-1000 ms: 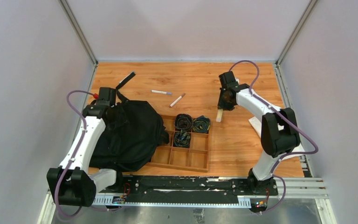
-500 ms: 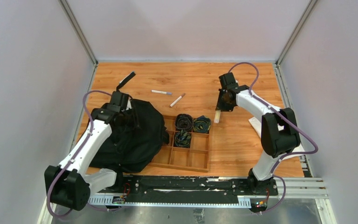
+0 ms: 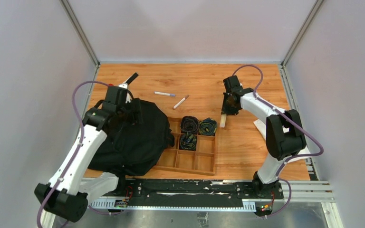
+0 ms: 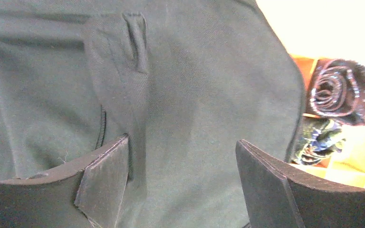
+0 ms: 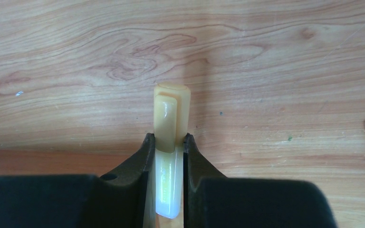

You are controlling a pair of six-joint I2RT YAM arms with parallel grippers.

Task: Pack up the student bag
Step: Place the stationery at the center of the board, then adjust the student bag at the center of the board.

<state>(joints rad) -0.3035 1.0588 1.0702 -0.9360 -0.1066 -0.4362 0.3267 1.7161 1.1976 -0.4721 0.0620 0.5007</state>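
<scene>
Left gripper [image 4: 181, 142] hangs low over the student bag [image 3: 133, 137], a large floppy black fabric backpack, with its jaws spread wide and nothing caught between them; a stitched fabric flap lies just beside one finger [image 4: 105, 171]. Right gripper [image 5: 168, 137] is clamped on a pale cream plastic stick [image 5: 171, 114], whose free end points down at the wooden table [image 3: 195, 78] on the right side.

The bag lies slumped on the left side of the table, its right edge lying over the left part of a shallow wooden compartment tray [image 3: 202, 159]. One long black strap [image 3: 128, 80] trails off toward the far left. Three dark rolled fabric bundles [image 3: 188, 124] fill far compartments of the tray. Two slim pens [image 3: 164, 94] lie on the table beyond the tray.
</scene>
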